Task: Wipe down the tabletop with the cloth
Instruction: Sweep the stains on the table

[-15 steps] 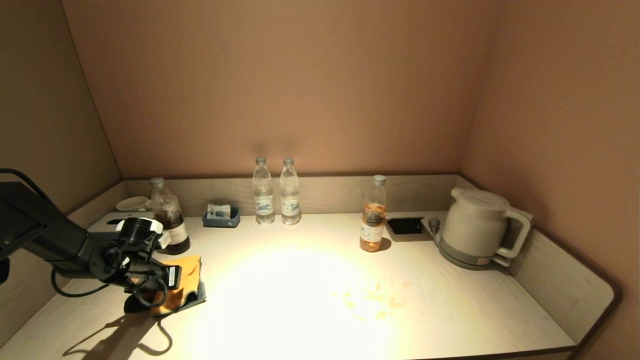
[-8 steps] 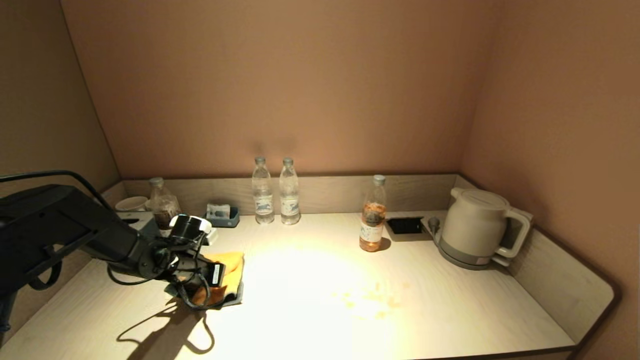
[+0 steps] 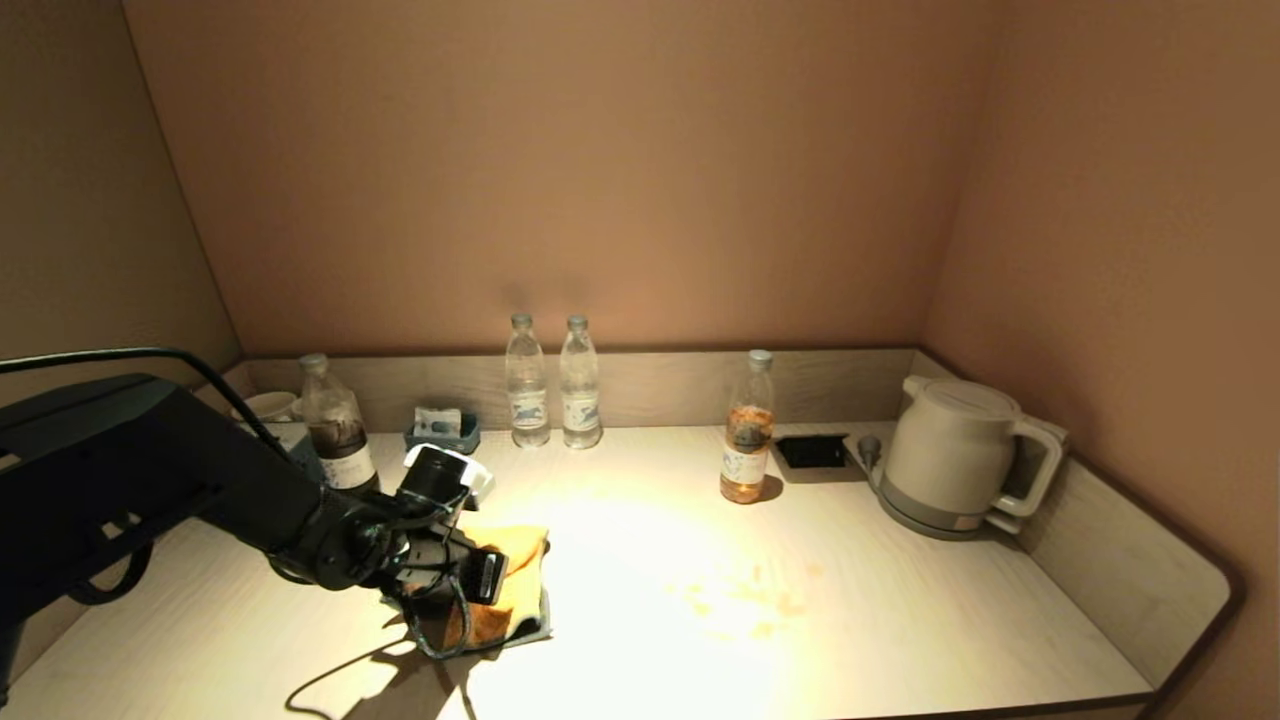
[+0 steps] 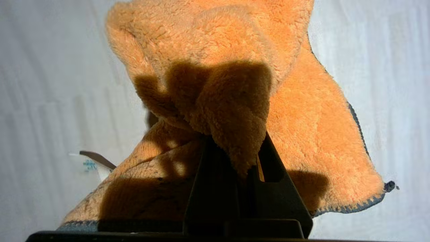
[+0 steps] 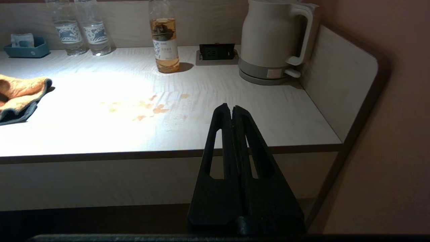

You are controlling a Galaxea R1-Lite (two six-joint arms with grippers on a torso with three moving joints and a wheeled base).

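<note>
The orange fuzzy cloth [image 3: 512,585] with a dark grey-blue edge lies on the pale wood-grain tabletop [image 3: 900,620], left of the middle. My left gripper [image 3: 478,590] is shut on a bunched fold of the cloth [image 4: 231,101] and holds it against the surface. Orange stains [image 3: 745,600] mark the tabletop to the cloth's right; they also show in the right wrist view [image 5: 151,107]. My right gripper [image 5: 231,107] is shut and empty, parked off the table's front edge, out of the head view. The cloth's end shows in the right wrist view [image 5: 20,92].
Along the back rim stand a dark-liquid bottle [image 3: 335,435], a blue-grey tissue box [image 3: 442,432], two water bottles [image 3: 553,385], a tea bottle [image 3: 748,440], a socket panel [image 3: 810,452] and a beige kettle [image 3: 955,455]. A cup [image 3: 268,405] sits at the back left.
My left gripper has dragged the cloth to the right across the tabletop, from near the dark bottle toward the stains. The right gripper has not moved.
</note>
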